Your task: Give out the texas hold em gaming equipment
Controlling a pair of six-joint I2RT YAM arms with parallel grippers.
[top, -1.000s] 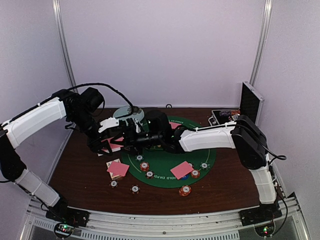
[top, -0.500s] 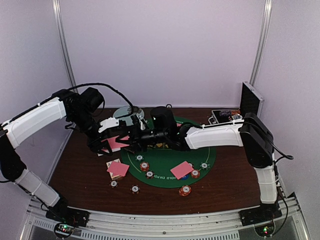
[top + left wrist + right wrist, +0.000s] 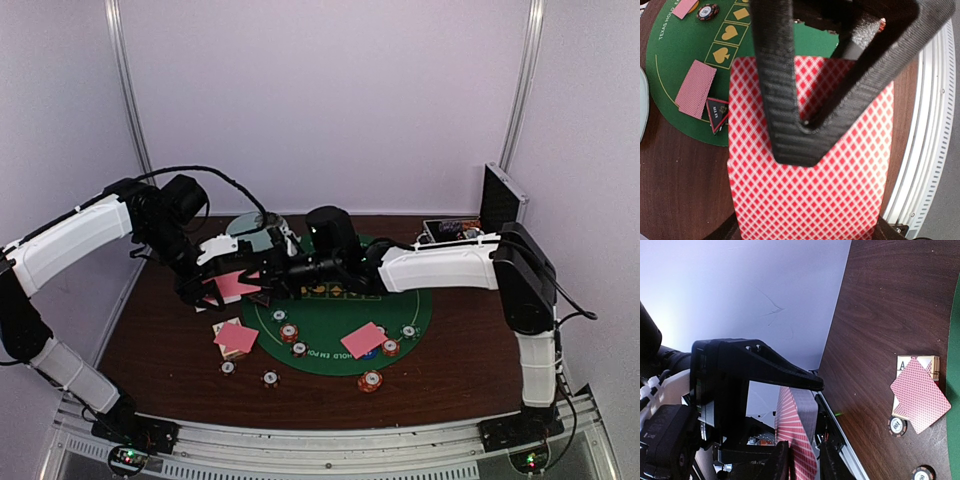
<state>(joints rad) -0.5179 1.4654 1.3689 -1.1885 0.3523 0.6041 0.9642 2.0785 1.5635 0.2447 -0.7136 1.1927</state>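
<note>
Deck: deck of pink-backed cards (image 3: 810, 200), held above the table (image 3: 150, 340) at its left side, long axis pointing right.
Left jaws: left gripper (image 3: 228, 285) pinching the deck.
Right jaws: right gripper (image 3: 802, 465) straddles the deck's right edge; clamped or not, cannot tell.
Nearer for drawing 1 card: right arm.

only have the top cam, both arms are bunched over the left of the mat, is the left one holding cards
Observer: Yes, the left wrist view shows the left fingers closed across a stack of pink-backed cards.
Operator: are the right fingers on it
Observer: The right wrist view shows the right fingers straddling the stack's edge; contact is unclear.
Operator: whats past the stack
Observer: The left wrist view shows a red-black triangle marker beside a face-down card on the green mat.
</note>
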